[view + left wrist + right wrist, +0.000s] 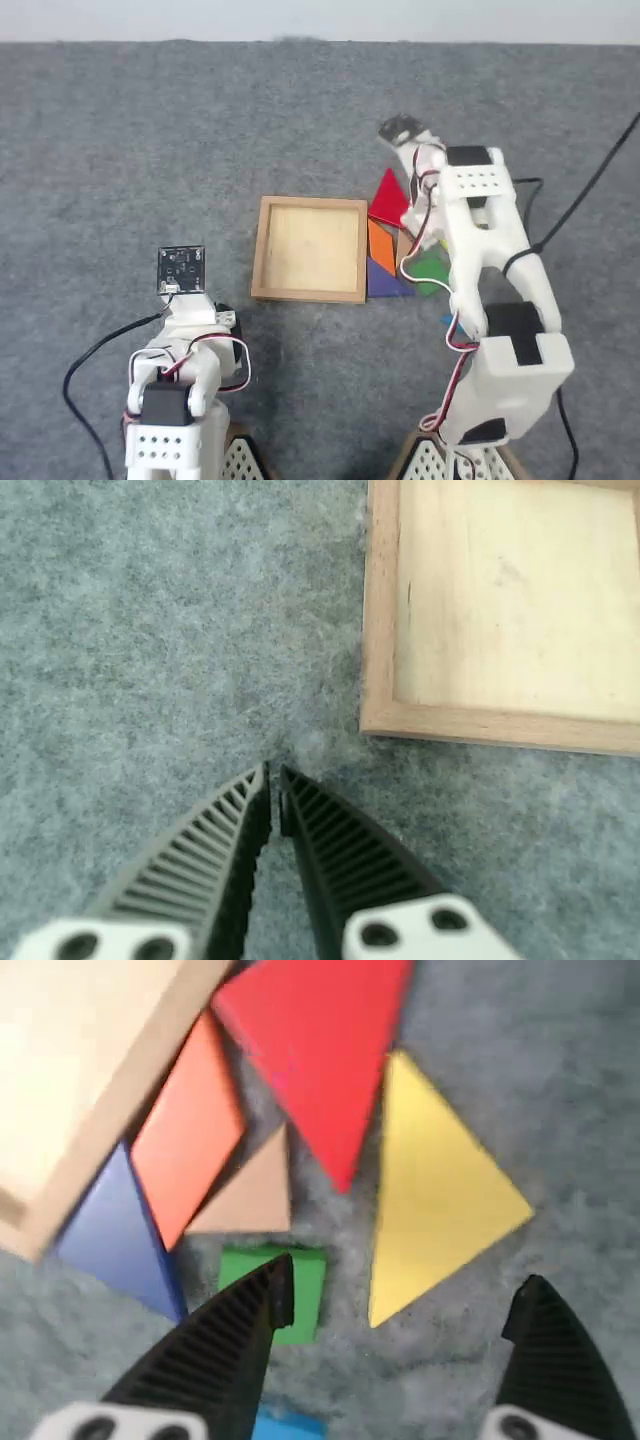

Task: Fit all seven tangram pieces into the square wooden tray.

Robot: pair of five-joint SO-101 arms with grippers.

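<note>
- Grey felt covers the desk [120, 130] under my two arms.
- My left fingers [225, 855] are clenched on nothing, near a corner of the wooden tray [380, 630].
- My right fingers [225, 1350] are spread wide over the green square [308, 1295] and the yellow triangle [430, 1190].
- Beyond them, the red triangle [320, 1050] lies just beside the tray.

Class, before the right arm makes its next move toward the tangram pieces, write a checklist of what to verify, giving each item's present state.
1. Empty tray: ok.
2. Open right end effector: ok, near the yellow triangle.
3. Shut left end effector clear of the tray: ok, over carpet.
4. Gap between yellow triangle and red triangle: narrow, but visible; edges run close.
</note>
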